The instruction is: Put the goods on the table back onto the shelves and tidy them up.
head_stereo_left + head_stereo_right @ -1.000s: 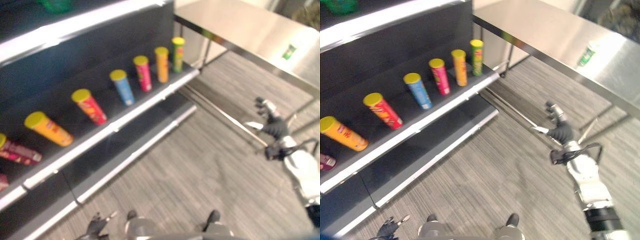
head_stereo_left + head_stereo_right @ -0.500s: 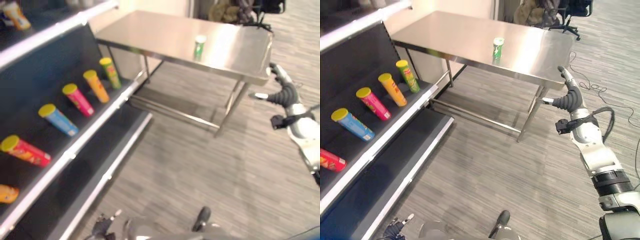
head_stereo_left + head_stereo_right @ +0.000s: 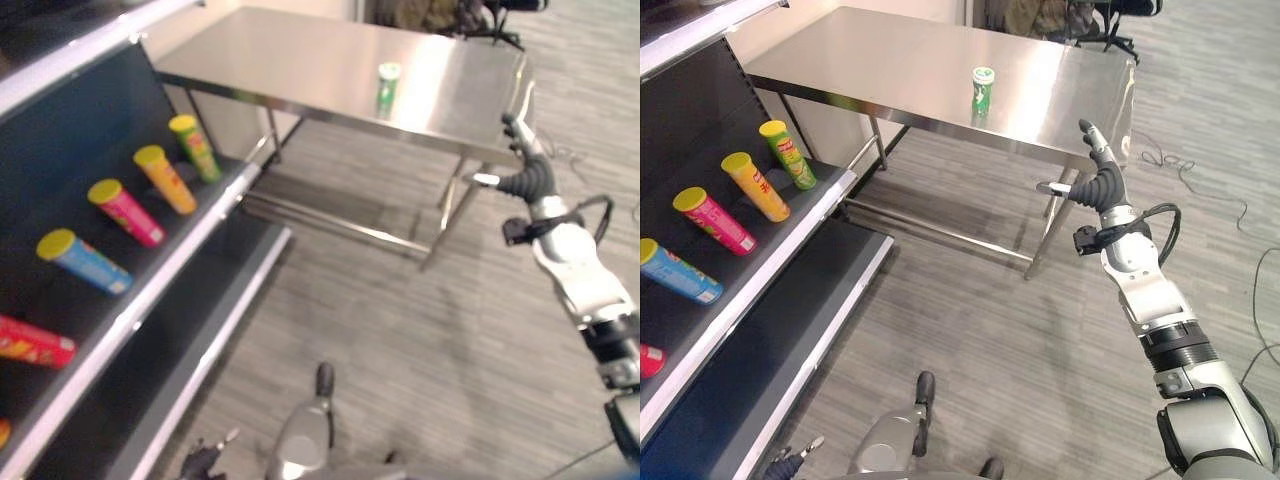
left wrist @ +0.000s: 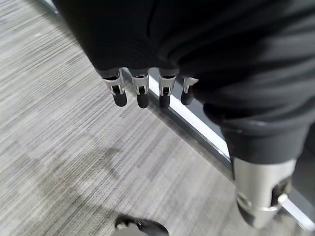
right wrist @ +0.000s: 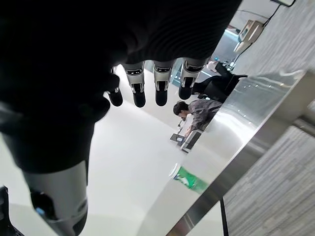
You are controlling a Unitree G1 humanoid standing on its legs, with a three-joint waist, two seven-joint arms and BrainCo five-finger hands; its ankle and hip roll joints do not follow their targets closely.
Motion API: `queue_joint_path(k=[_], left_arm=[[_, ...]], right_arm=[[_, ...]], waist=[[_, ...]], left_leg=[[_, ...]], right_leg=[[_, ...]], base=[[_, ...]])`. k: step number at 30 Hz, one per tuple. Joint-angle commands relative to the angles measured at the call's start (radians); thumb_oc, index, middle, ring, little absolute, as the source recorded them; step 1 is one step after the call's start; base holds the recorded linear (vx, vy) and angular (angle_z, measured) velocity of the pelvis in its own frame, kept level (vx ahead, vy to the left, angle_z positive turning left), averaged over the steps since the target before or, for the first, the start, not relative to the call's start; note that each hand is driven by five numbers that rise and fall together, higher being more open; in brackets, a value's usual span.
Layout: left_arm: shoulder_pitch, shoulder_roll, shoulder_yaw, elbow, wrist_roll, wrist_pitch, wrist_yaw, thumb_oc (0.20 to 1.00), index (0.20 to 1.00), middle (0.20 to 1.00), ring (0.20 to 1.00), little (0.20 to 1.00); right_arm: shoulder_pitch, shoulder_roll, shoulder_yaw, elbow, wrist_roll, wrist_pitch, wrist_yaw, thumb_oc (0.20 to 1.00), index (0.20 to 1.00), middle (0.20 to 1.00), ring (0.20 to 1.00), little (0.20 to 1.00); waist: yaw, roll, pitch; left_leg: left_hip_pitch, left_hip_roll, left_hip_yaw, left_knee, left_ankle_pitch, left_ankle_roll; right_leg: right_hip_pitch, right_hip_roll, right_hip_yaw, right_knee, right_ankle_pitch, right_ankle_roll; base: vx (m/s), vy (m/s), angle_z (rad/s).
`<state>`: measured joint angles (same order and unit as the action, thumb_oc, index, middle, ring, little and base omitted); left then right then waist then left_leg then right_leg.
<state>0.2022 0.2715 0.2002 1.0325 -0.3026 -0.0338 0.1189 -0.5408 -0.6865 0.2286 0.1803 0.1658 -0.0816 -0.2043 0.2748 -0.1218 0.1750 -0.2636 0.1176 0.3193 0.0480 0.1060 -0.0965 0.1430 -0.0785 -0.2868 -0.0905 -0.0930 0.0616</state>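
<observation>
Steel counter carries the one green can, upright and well apart from the shelf where its fellows stand. Right hand, fingers straight and empty, rises beside the counter's near corner, likely approaching; left hand hangs relaxed, empty.

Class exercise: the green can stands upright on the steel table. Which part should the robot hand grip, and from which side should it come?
Probably the middle of the green can, round its cylindrical wall, coming level from the table's near edge. It stands upright and alone, and the open right robot hand is raised on that side.
</observation>
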Motion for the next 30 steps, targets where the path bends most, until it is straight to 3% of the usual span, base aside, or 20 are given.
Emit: queue_joint_path(k=[1,3,4,7,9,10,11,12,14,17,19,20,21,24,26,28,29,30], left_arm=[[-0.001,0.051,-0.056,-0.021,-0.008,-0.007,0.015,1.0,1.0,1.0,1.0,1.0],[-0.019,0.075,-0.062,-0.019,-0.002,-0.003,0.016,1.0,1.0,1.0,1.0,1.0],[-0.036,0.087,-0.081,-0.016,0.008,-0.001,0.024,1.0,1.0,1.0,1.0,1.0],[-0.047,0.093,-0.097,-0.027,0.013,-0.001,0.03,1.0,1.0,1.0,1.0,1.0],[-0.05,0.095,-0.101,-0.034,0.013,-0.002,0.032,1.0,1.0,1.0,1.0,1.0],[-0.059,0.104,-0.112,-0.046,0.015,-0.007,0.033,1.0,1.0,1.0,1.0,1.0],[-0.067,0.109,-0.124,-0.063,0.02,-0.008,0.029,1.0,1.0,1.0,1.0,1.0],[-0.068,0.11,-0.129,-0.067,0.025,-0.01,0.031,1.0,1.0,1.0,1.0,1.0],[-0.072,0.108,-0.133,-0.076,0.031,-0.011,0.026,1.0,1.0,1.0,1.0,1.0],[-0.079,0.104,-0.131,-0.094,0.034,-0.02,0.021,1.0,1.0,1.0,1.0,1.0],[-0.089,0.106,-0.14,-0.103,0.037,-0.021,0.02,1.0,1.0,1.0,1.0,1.0],[-0.103,0.111,-0.151,-0.108,0.042,-0.021,0.017,1.0,1.0,1.0,1.0,1.0],[-0.117,0.112,-0.166,-0.121,0.051,-0.022,0.014,1.0,1.0,1.0,1.0,1.0],[-0.098,0.112,-0.149,-0.162,0.022,-0.028,0.015,1.0,1.0,1.0,1.0,1.0],[-0.096,0.113,-0.149,-0.164,0.022,-0.027,0.015,1.0,1.0,1.0,1.0,1.0],[-0.078,0.115,-0.138,-0.191,0.003,-0.032,0.013,1.0,1.0,1.0,1.0,1.0],[-0.072,0.111,-0.13,-0.196,-0.01,-0.025,0.009,1.0,1.0,1.0,1.0,1.0],[-0.079,0.105,-0.133,-0.191,-0.003,-0.017,0.001,1.0,1.0,1.0,1.0,1.0]], right_arm=[[-0.029,-0.004,-0.066,-0.027,-0.046,-0.052,-0.031,1.0,1.0,1.0,1.0,1.0],[-0.029,0.001,-0.086,-0.027,-0.06,-0.046,-0.034,1.0,1.0,1.0,1.0,1.0],[-0.025,0.004,-0.114,-0.037,-0.061,-0.046,-0.044,1.0,1.0,1.0,1.0,1.0],[-0.006,-0.005,-0.142,-0.039,-0.069,-0.049,-0.058,1.0,1.0,1.0,1.0,1.0],[0.001,-0.009,-0.154,-0.045,-0.071,-0.051,-0.062,1.0,1.0,1.0,1.0,1.0],[0.002,-0.026,-0.172,-0.045,-0.069,-0.055,-0.074,1.0,1.0,1.0,1.0,1.0],[0.004,-0.056,-0.197,-0.051,-0.067,-0.054,-0.082,1.0,1.0,1.0,1.0,1.0],[0.006,-0.069,-0.21,-0.05,-0.062,-0.053,-0.088,1.0,1.0,1.0,1.0,1.0],[0.018,-0.114,-0.241,-0.053,-0.059,-0.047,-0.098,1.0,1.0,1.0,1.0,1.0],[0.062,-0.15,-0.293,-0.076,-0.052,-0.045,-0.097,1.0,1.0,1.0,1.0,1.0],[0.108,-0.164,-0.328,-0.099,-0.047,-0.042,-0.088,1.0,1.0,1.0,1.0,1.0],[0.144,-0.177,-0.359,-0.116,-0.053,-0.042,-0.081,1.0,1.0,1.0,1.0,1.0],[0.199,-0.183,-0.399,-0.153,-0.054,-0.038,-0.057,1.0,1.0,1.0,1.0,1.0],[0.237,-0.174,-0.408,-0.188,-0.044,-0.045,-0.035,1.0,1.0,1.0,1.0,1.0],[0.237,-0.173,-0.408,-0.188,-0.044,-0.045,-0.035,1.0,1.0,1.0,1.0,1.0],[0.229,-0.176,-0.395,-0.201,-0.009,-0.057,-0.016,1.0,1.0,1.0,1.0,1.0],[0.215,-0.184,-0.387,-0.194,0.014,-0.059,-0.021,1.0,1.0,1.0,1.0,1.0],[0.207,-0.188,-0.377,-0.17,0.014,-0.043,-0.023,1.0,1.0,1.0,1.0,1.0]], waist=[[0.022,-0.054,-0.024],[0.008,-0.063,-0.003],[-0.021,-0.054,0.019],[-0.037,-0.04,0.025],[-0.041,-0.035,0.025],[-0.039,-0.033,0.027],[-0.038,-0.035,0.027],[-0.035,-0.041,0.025],[-0.046,-0.037,0.018],[-0.077,-0.026,0.008],[-0.102,-0.024,0.005],[-0.118,-0.04,0.006],[-0.151,-0.047,-0.01],[-0.176,-0.059,-0.023],[-0.181,-0.056,-0.025],[-0.183,-0.063,-0.022],[-0.177,-0.072,0.001],[-0.174,-0.081,0.026]], left_leg=[[0.045,-0.063,-0.011,-0.054,-0.01,0.075],[0.079,-0.058,-0.009,-0.031,-0.04,0.113],[0.111,-0.054,-0.04,-0.011,-0.071,0.13],[0.153,-0.062,-0.085,-0.021,-0.092,0.144],[0.165,-0.061,-0.104,-0.025,-0.096,0.146],[0.193,-0.062,-0.142,-0.039,-0.116,0.135],[0.207,-0.063,-0.191,-0.036,-0.146,0.11],[0.217,-0.064,-0.213,-0.04,-0.16,0.095],[0.248,-0.057,-0.269,-0.05,-0.187,0.067],[0.318,-0.027,-0.327,-0.058,-0.232,0.033],[0.357,-0.007,-0.369,-0.038,-0.277,0.017],[0.367,-0.012,-0.397,-0.03,-0.299,0.011],[0.39,0.011,-0.441,-0.017,-0.33,-0.006],[0.367,0.048,-0.46,0.114,-0.28,-0.037],[0.359,0.05,-0.466,0.124,-0.286,-0.038],[0.292,0.072,-0.442,0.281,-0.22,-0.05],[0.169,0.102,-0.381,0.486,-0.152,-0.041],[0.081,0.139,-0.28,0.532,-0.151,-0.021]], right_leg=[[0.024,0.004,-0.075,0.252,-0.011,0.108],[-0.085,-0.045,-0.087,0.491,0.094,0.17],[-0.154,-0.057,-0.061,0.672,0.169,0.195],[-0.22,-0.06,-0.042,0.776,0.171,0.184],[-0.232,-0.079,-0.046,0.77,0.18,0.18],[-0.242,-0.173,-0.088,0.673,0.163,0.16],[-0.209,-0.251,-0.141,0.463,0.165,0.144],[-0.218,-0.267,-0.139,0.324,0.174,0.145],[-0.224,-0.282,-0.134,0.116,0.253,0.175],[-0.297,-0.304,-0.096,0.026,0.352,0.2],[-0.299,-0.285,-0.068,0.029,0.38,0.2],[-0.288,-0.277,-0.053,0.013,0.372,0.2],[-0.271,-0.239,-0.017,0.04,0.34,0.2],[-0.266,-0.201,-0.015,0.078,0.304,0.2],[-0.265,-0.199,-0.02,0.078,0.303,0.2],[-0.229,-0.151,-0.027,0.055,0.236,0.163],[-0.189,-0.127,-0.041,0.034,0.207,0.125],[-0.159,-0.109,-0.057,0.009,0.178,0.105]], base=[[0.33,0.062,-0.3],[0.3,0.128,-0.09],[0.25,0.119,0.15],[0.24,0.078,0.7],[0.26,-0.032,0.43],[0.46,-0.229,0.34],[0.59,-0.326,0.65],[0.51,-0.353,0.92],[0.45,-0.261,1.09],[0.57,-0.205,0.92],[0.6,-0.21,1.03],[0.77,-0.355,0.88],[0.72,-0.369,1.54],[0.46,-0.29,1.78],[0.1,-0.112,0.1],[0.19,-0.264,-0.04],[0.14,-0.381,-0.08],[0.08,-0.301,-0.11]])
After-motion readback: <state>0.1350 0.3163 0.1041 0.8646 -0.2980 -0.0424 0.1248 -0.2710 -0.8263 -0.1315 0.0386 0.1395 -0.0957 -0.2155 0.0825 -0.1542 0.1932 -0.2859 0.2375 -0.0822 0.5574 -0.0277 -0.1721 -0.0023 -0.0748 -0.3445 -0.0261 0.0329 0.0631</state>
